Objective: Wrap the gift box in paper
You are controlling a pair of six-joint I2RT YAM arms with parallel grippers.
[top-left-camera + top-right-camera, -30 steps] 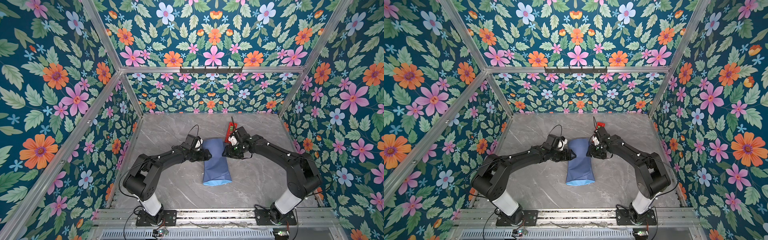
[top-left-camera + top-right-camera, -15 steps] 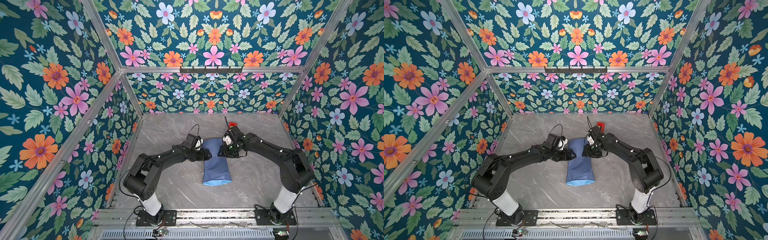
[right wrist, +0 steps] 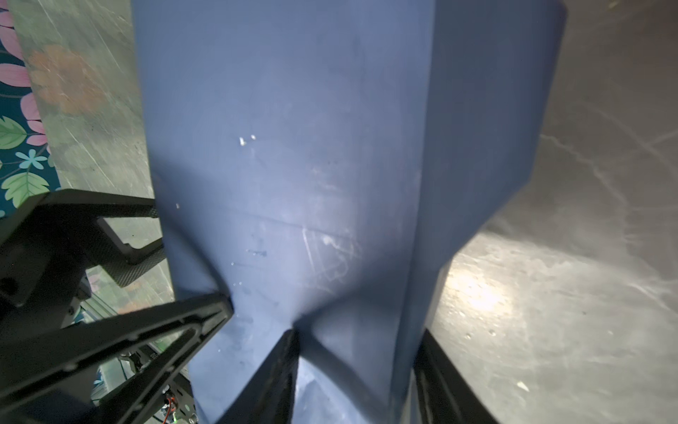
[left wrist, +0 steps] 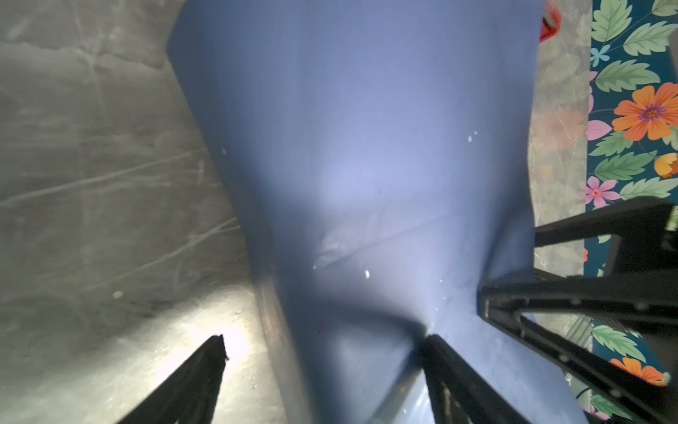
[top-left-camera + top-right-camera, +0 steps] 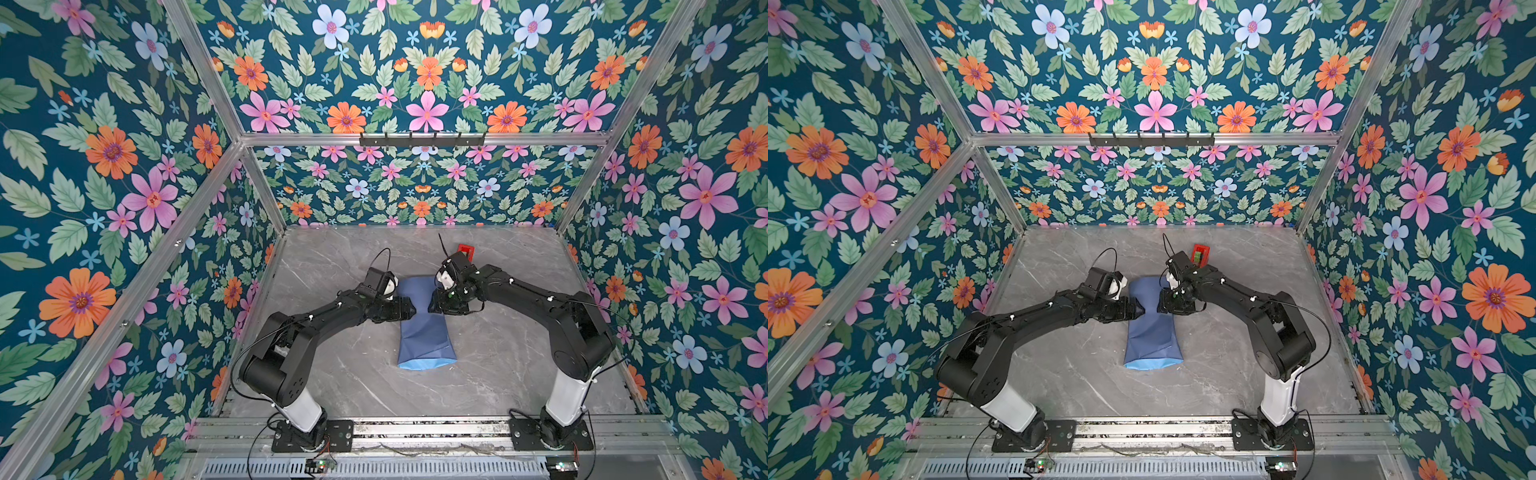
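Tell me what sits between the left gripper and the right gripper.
The paper, dark face up and narrowed to a waist, fills the gap between the left gripper and right gripper; both top views show it.

Top views: we look down from high up in front of the paper (image 5: 424, 332), facing the back wall (image 5: 415, 187); both share the whole table (image 5: 353, 386).
Wrist views: we sit right against the paper from opposite sides, sharing its pinched middle.
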